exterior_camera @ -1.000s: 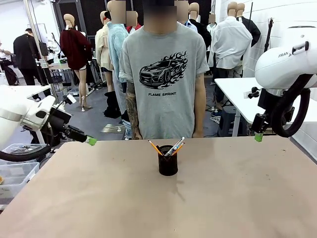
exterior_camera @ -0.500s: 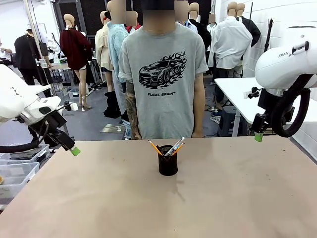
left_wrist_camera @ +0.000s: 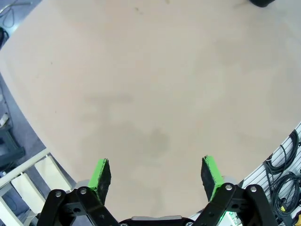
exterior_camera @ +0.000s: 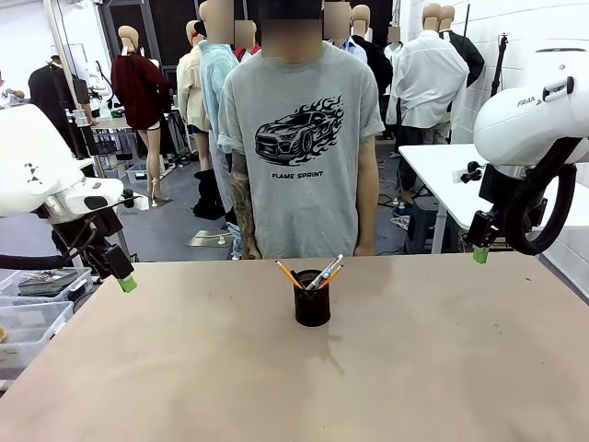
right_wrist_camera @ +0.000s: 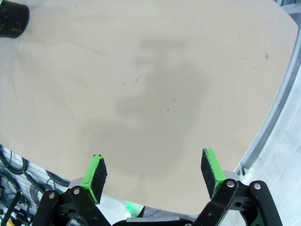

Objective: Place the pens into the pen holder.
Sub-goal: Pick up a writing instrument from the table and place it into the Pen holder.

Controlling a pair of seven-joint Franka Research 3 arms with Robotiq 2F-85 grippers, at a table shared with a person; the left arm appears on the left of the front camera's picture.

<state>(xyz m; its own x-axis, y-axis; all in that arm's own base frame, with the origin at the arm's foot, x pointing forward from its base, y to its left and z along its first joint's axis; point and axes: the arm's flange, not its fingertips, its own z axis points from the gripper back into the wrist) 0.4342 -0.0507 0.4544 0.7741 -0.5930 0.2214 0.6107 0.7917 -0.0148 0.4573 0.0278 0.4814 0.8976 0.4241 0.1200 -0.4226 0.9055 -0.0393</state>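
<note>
Already the pens (exterior_camera: pixel 317 273) stand in the holder (exterior_camera: pixel 312 305) mid-table, before the person. Left gripper (left_wrist_camera: pixel 157 174) and right gripper (right_wrist_camera: pixel 155 172) hang wide open, empty, at the edges — best just park clear.

Tan table (exterior_camera: pixel 184 368), pen holder (exterior_camera: pixel 312 305) mid-table.
</note>
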